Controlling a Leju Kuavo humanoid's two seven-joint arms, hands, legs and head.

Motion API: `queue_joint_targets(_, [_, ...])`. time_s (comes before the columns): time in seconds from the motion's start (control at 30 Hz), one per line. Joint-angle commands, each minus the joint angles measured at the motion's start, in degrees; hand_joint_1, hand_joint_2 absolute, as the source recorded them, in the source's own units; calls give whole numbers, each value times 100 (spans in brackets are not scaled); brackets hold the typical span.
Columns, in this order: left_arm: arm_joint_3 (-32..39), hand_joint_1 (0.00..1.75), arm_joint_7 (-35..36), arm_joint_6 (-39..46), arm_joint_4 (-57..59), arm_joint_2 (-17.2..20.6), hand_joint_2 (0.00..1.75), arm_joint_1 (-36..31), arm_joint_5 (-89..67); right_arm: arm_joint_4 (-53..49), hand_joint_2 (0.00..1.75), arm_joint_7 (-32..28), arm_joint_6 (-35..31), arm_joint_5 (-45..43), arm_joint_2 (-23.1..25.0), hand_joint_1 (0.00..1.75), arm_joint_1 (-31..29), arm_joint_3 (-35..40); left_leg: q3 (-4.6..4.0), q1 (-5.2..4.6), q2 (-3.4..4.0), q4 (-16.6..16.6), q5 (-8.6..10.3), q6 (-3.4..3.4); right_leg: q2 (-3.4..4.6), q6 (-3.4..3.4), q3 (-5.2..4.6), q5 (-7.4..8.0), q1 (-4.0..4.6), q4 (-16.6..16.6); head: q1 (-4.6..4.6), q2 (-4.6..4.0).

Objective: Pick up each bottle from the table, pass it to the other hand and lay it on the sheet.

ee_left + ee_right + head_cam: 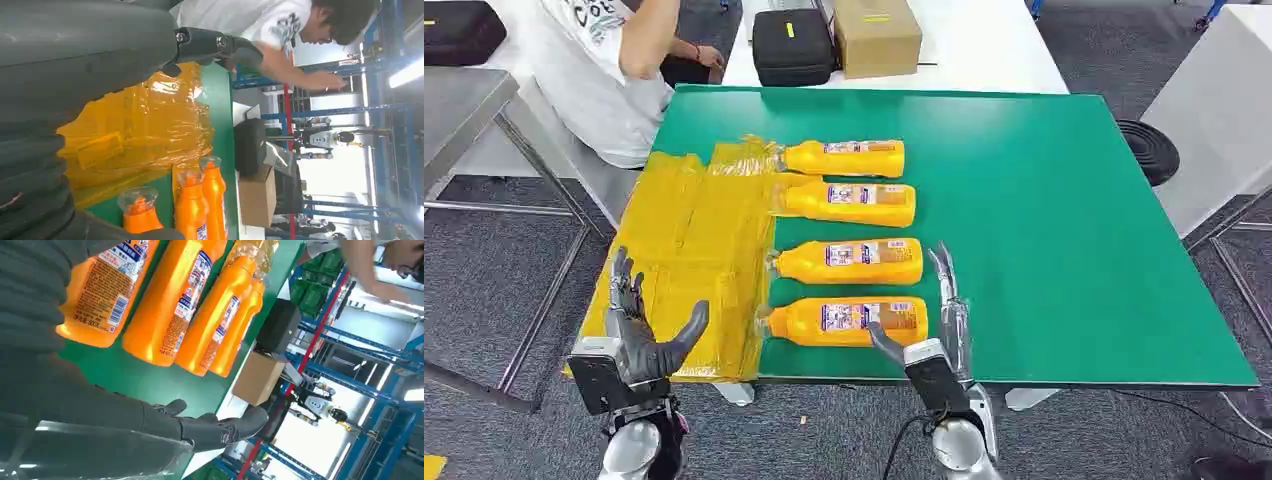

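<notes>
Several orange bottles lie side by side on the green table (1064, 200), necks pointing at the yellow sheet (689, 250). The nearest bottle (849, 321) lies by the front edge, with another bottle (854, 261) behind it and two more (854, 203) (846, 158) farther back, their necks on the sheet's edge. My right hand (934, 325) stands open just right of the nearest bottle's base, thumb close beside it. My left hand (639, 325) hovers open over the sheet's near corner. The right wrist view shows the bottles (172, 300) close beside the hand (100, 405).
A person in a white shirt (599, 70) sits at the table's far left corner. A black case (792, 45) and a cardboard box (876, 35) rest on the white table behind. A metal table frame (544, 170) stands to the left.
</notes>
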Motion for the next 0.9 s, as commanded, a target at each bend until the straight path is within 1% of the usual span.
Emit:
queue_joint_targets(0.03, [-67,0,16,30,181,111,175,-28,-14,170,175,23,10,20,-71,0,-76,-68,27,-1,3,-6,-9,0,-3,-9,27,-9,2,-7,0,0])
queue_joint_targets(0.1, [-37,0,14,40,171,104,175,-11,0,175,175,52,50,62,-76,0,-81,-61,53,1,5,-5,-22,0,-4,-17,54,-21,6,-8,0,0])
queue_joint_targets(0.13, [-28,0,13,41,168,106,175,-5,5,180,175,56,55,69,-75,0,-82,-59,32,0,3,-5,-12,0,-3,-11,33,-12,3,-6,0,0])
queue_joint_targets(0.17, [-22,0,13,44,167,103,175,0,4,187,175,67,65,85,-76,0,-87,-54,50,2,5,-4,-21,0,-4,-16,52,-19,6,-8,0,0])
queue_joint_targets(0.2, [-15,0,12,47,163,97,175,7,8,195,175,82,72,106,-80,0,-91,-49,26,1,4,-5,-10,0,-2,-10,27,-8,3,-7,0,0])
queue_joint_targets(0.27, [-5,0,9,55,154,86,175,20,14,191,175,142,78,174,-89,0,-87,-50,57,3,8,-3,-25,0,-2,-17,59,-22,7,-8,0,0])
queue_joint_targets(0.3, [-1,0,8,60,151,81,175,28,16,205,175,234,85,269,-112,0,-95,-40,32,0,2,-5,-12,0,-4,-11,33,-12,3,-6,0,0])
queue_joint_targets(0.33, [8,0,8,70,146,70,175,39,16,191,175,351,107,360,-124,0,-95,-38,45,0,4,-5,-18,0,-4,-14,46,-17,4,-7,0,0])
queue_joint_targets(0.37, [8,0,7,71,154,66,175,39,16,171,175,449,163,428,-145,0,-95,-30,25,2,3,-3,-10,0,-3,-10,27,-8,4,-7,0,0])
queue_joint_targets(0.4, [8,0,7,71,154,66,175,39,16,171,175,449,163,428,-145,0,-95,-30,43,1,5,-4,-18,1,-4,-14,45,-16,5,-7,0,0])
queue_joint_targets(0.43, [2,0,7,76,181,69,175,25,17,176,175,692,263,642,-213,0,-119,24,55,1,4,-4,-23,1,-6,-17,57,-21,6,-8,0,0])
queue_joint_targets(0.47, [-1,0,7,77,198,72,175,16,17,165,175,807,320,750,-249,0,-131,56,39,1,2,-3,-16,1,-6,-13,41,-15,5,-6,0,0])
queue_joint_targets(0.5, [-4,0,4,74,217,75,175,6,17,148,175,929,403,838,-288,0,-144,88,51,1,2,-2,-21,1,-8,-17,53,-20,6,-6,0,0])
queue_joint_targets(0.53, [-8,0,1,68,242,75,175,-7,19,98,175,966,428,851,-295,0,-142,80,36,1,2,-3,-14,1,-5,-12,38,-13,5,-7,0,0])
queue_joint_targets(0.57, [1,0,-1,66,261,65,175,-16,22,47,175,1133,481,1091,-367,0,-163,134,54,1,2,-3,-22,1,-7,-16,57,-21,6,-8,0,0])
queue_joint_targets(0.6, [5,0,-1,67,269,57,175,-11,22,21,175,1207,509,1184,-406,0,-170,159,30,0,4,-4,-11,1,-3,-10,31,-9,4,-8,0,0])
queue_joint_targets(0.63, [15,0,-17,28,285,29,175,17,20,-70,175,1370,578,1398,-523,0,-166,238,47,0,3,-3,-19,1,-6,-15,49,-18,4,-7,0,0])
queue_joint_targets(0.67, [22,0,-34,-5,298,2,175,42,12,-158,175,1485,609,1531,-619,0,-142,284,19,-1,1,-4,-7,1,-4,-8,21,-6,2,-6,0,0])
queue_joint_targets(0.7, [35,0,-52,-58,339,-32,175,25,-2,-240,175,1703,731,1743,-763,0,-144,390,41,-1,1,-3,-17,2,-7,-12,44,-16,3,-8,0,0])
queue_joint_targets(0.73, [35,0,-52,-58,339,-32,175,25,-2,-240,175,1703,731,1743,-763,0,-144,390,23,0,2,-3,-9,2,-4,-8,25,-8,2,-6,-2,0])
queue_joint_targets(0.8, [61,0,-53,-108,431,-91,175,-86,-21,-236,175,1982,959,1944,-914,0,-314,531,52,0,3,-2,-23,3,-7,-14,57,-21,4,-9,0,0])
queue_joint_targets(0.83, [67,0,-50,-115,449,-100,175,-111,-23,-213,175,1999,973,1945,-916,0,-357,541,31,-1,1,-3,-12,3,-6,-9,35,-11,2,-7,0,0])
queue_joint_targets(0.87, [76,0,-47,-122,467,-108,175,-133,-26,-177,175,2009,980,1944,-915,0,-397,549,49,-1,3,-1,-21,3,-6,-13,53,-19,4,-7,0,0])
queue_joint_targets(0.9, [76,0,-47,-122,467,-108,175,-133,-26,-177,175,2009,980,1944,-915,0,-397,549,31,-1,6,-1,-13,2,-2,-10,34,-10,3,-6,0,0])
